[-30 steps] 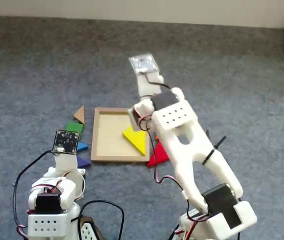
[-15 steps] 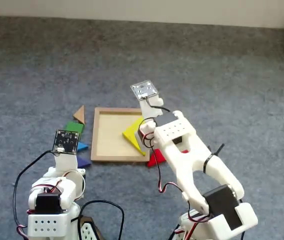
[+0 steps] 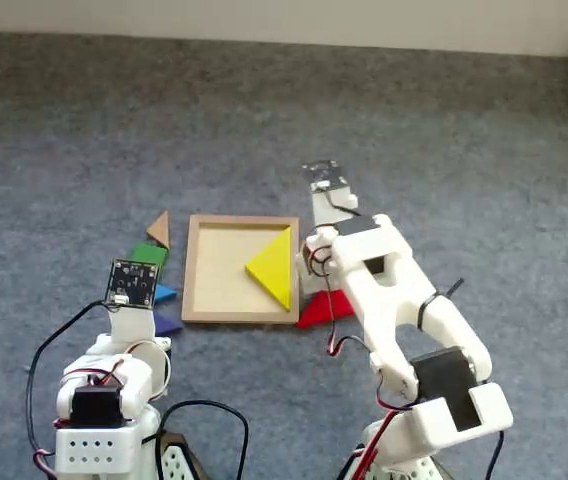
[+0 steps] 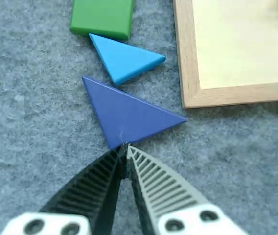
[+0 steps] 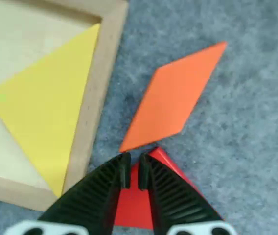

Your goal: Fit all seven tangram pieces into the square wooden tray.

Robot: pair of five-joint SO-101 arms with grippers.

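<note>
The square wooden tray [image 3: 196,270] lies mid-table with a yellow triangle [image 3: 275,268] inside, its long edge against the right wall. My right arm [image 3: 364,262] stands just right of the tray. My right gripper [image 5: 132,172] is slightly open, its tips down at a red triangle [image 5: 138,208] beside an orange parallelogram [image 5: 173,105]. My left gripper [image 4: 125,152] is shut, its tips at a corner of the dark blue triangle [image 4: 129,115]. Beyond that lie a light blue triangle [image 4: 126,61] and a green piece [image 4: 102,17].
A brown triangle [image 3: 159,230] sits left of the tray's far corner, with the green piece [image 3: 147,257] below it. The tray rim [image 5: 100,98] runs close to the right gripper. Grey carpet spreads open beyond the tray and to the far right.
My right arm has drawn back from over the tray to its right side. The yellow triangle has stayed along the right wall. The left arm stayed still.
</note>
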